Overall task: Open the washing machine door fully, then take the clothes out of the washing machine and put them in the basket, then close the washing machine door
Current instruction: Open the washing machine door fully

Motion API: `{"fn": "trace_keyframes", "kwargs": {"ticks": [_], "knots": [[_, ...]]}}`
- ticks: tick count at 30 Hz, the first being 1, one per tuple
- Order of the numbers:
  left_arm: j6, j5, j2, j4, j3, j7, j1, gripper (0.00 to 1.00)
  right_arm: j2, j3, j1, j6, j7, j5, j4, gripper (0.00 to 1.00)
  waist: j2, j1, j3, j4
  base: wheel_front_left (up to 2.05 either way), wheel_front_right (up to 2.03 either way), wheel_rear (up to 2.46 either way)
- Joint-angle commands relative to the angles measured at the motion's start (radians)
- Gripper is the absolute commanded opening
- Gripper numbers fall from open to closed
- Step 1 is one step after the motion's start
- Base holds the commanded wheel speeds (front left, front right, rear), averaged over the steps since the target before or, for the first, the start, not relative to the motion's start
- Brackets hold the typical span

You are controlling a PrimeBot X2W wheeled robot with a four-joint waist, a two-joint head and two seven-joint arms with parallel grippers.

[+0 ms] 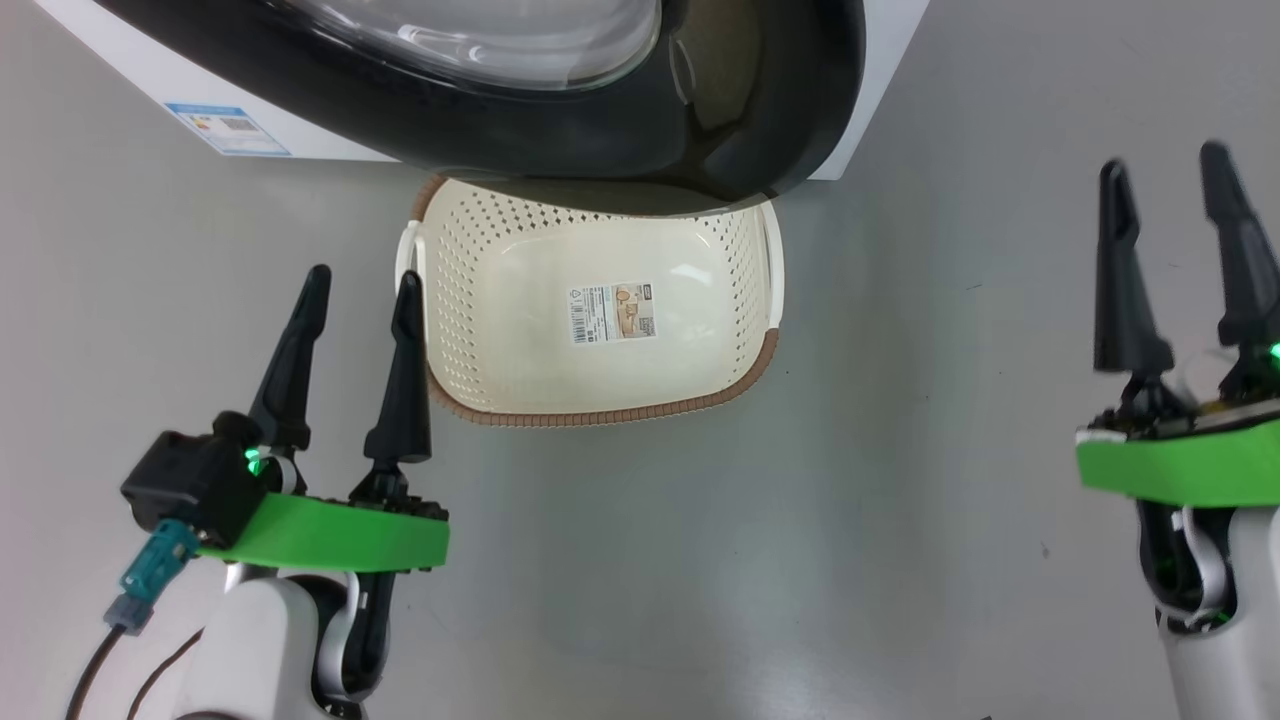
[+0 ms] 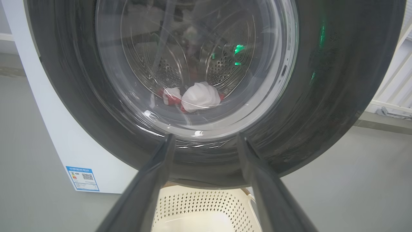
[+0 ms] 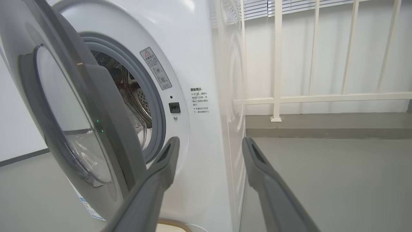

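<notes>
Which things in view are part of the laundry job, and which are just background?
Job:
washing machine
washing machine door, ajar
clothes, inside the machine
basket, empty, partly under the door
left gripper and right gripper, both open

Background:
white railing
window blinds
grey floor

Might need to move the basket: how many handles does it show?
2. One white handle on the left side of the basket, the other handle on its right; the door hides the far rim.
</notes>
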State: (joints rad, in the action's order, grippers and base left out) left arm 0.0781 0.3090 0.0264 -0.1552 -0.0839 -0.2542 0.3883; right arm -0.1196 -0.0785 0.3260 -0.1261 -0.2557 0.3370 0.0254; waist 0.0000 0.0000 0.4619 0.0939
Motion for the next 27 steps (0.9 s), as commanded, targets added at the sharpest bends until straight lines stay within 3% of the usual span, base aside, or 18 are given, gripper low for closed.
{"fn": "trace_keyframes", "kwargs": {"ticks": [1,27], "knots": [[-0.005,-0.007,0.024,0.030,0.033,-0.008,-0.008,1.00,0.004,0.030,-0.038,-0.005,-0.006,-0.027,0.031,1.00,0.0000,0.0000,0.000,0.002,0.00,0.00,0.00],[-0.001,-0.024,0.024,0.037,0.039,-0.008,-0.010,1.00,0.020,0.068,-0.097,-0.005,-0.006,-0.038,0.035,1.00,0.0000,0.0000,-0.004,-0.007,0.00,0.00,0.00]]}}
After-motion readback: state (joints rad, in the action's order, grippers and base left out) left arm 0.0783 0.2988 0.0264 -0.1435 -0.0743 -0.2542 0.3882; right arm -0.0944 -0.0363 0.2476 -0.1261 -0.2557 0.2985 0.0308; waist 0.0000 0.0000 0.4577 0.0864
